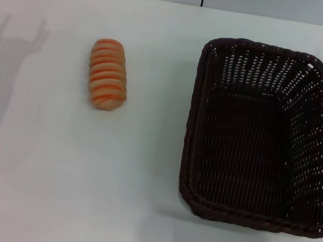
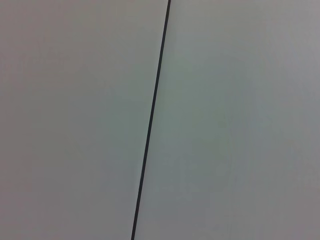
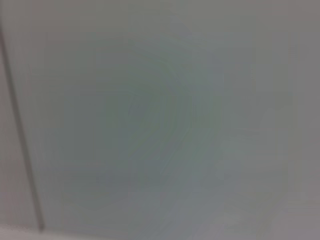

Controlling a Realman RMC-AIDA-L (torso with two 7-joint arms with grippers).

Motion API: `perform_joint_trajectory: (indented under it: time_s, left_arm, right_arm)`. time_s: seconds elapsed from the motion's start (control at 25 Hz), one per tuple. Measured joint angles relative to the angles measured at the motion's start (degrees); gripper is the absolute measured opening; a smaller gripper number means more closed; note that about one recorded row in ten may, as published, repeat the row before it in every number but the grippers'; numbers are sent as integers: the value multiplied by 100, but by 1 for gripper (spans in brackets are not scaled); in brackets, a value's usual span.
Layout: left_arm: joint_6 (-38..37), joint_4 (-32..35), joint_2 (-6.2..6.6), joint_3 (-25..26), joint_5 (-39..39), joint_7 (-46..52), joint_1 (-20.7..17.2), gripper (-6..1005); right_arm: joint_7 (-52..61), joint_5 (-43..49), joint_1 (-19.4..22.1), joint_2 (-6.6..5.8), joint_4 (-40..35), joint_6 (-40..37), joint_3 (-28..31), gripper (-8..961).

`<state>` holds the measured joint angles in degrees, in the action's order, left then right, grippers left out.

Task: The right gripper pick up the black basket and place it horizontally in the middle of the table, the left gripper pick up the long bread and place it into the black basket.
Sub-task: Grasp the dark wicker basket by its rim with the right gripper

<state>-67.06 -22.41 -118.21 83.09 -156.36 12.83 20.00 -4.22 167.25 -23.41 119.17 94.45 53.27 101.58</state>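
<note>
Basket (image 1: 264, 138) is sitting lengthwise at the table's (image 1: 32, 187) right; neither gripper is showing, but both are open; grab its near rim, turning it crosswise beside the long bread (image 1: 108, 74)

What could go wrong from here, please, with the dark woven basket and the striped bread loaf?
1. The dark brown-black woven wicker basket lies lengthwise at the right side of the white table; turning it horizontal could tilt it or slip it.
2. The small oblong tan bread loaf is rounded and ridged, so it might roll when gripped.
3. Neither gripper is in view.
</note>
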Motion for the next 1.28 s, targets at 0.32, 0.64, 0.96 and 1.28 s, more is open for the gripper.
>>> perform_joint_trajectory:
  time_s: [0.32, 0.64, 0.96, 1.28]
  left_arm:
    - [7, 58, 10, 49, 35, 3, 8, 815]
    - [48, 117, 18, 388, 43, 18, -8, 813]
    - [59, 241, 30, 505, 26, -2, 17, 811]
    - [80, 308, 35, 515, 17, -9, 49, 809]
  right_arm:
    - [597, -27, -100, 1, 425, 1630, -519, 732]
    - [1453, -46, -414, 0, 427, 2696, -1090, 732]
    - [1917, -36, -467, 0, 653, 3284, -1239, 732]
    - [1938, -12, -619, -45, 790, 4064, -965, 731]
